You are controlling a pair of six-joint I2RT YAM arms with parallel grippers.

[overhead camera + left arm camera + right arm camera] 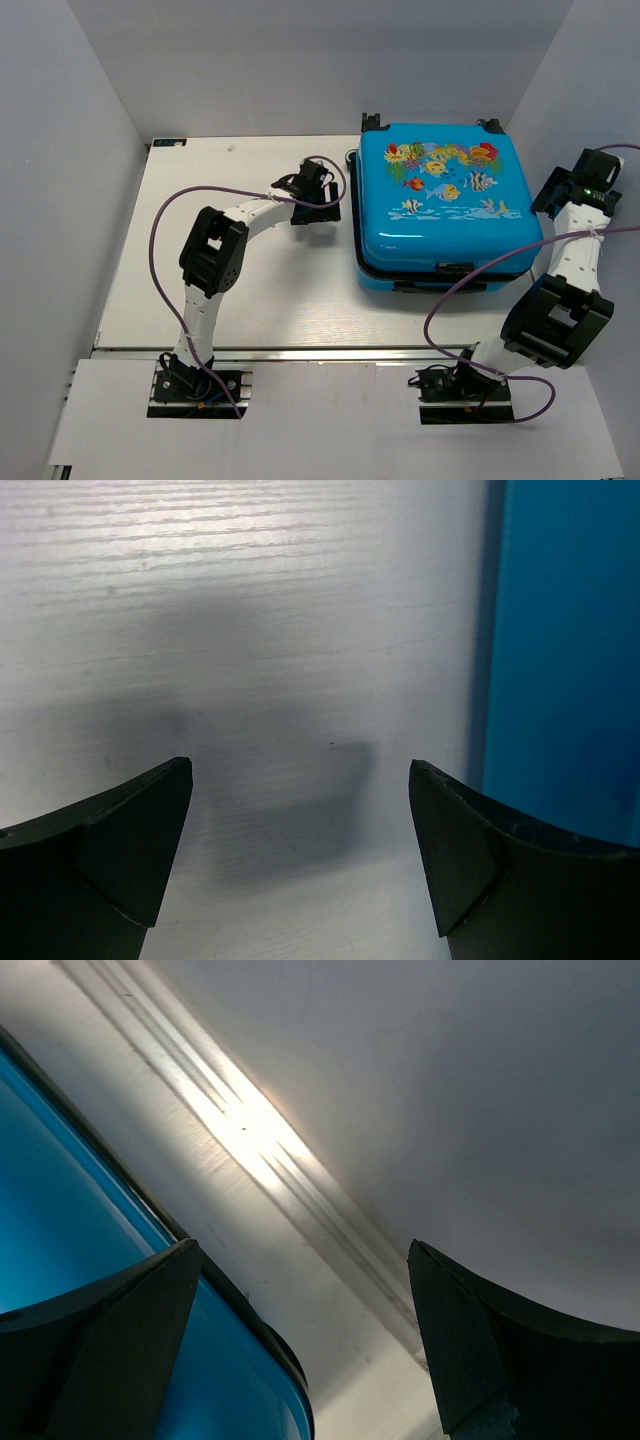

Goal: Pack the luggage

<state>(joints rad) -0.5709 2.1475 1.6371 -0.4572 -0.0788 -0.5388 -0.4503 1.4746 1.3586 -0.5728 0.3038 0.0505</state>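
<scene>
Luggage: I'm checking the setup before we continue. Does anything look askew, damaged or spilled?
Nothing stands out. The luggage lies flat on the table, lid down and printed side up, with no visible dents or spills. The left pincer and right pincer stand open and empty on either side.

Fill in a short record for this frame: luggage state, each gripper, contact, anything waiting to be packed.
luggage: blue fish-print suitcase, lying flat on the table, lid down
left gripper: open, empty, over the table beside the suitcase's left side
right gripper: open, empty, beside the suitcase's right side
contact: none visible
loose items to pack: none visible
</scene>
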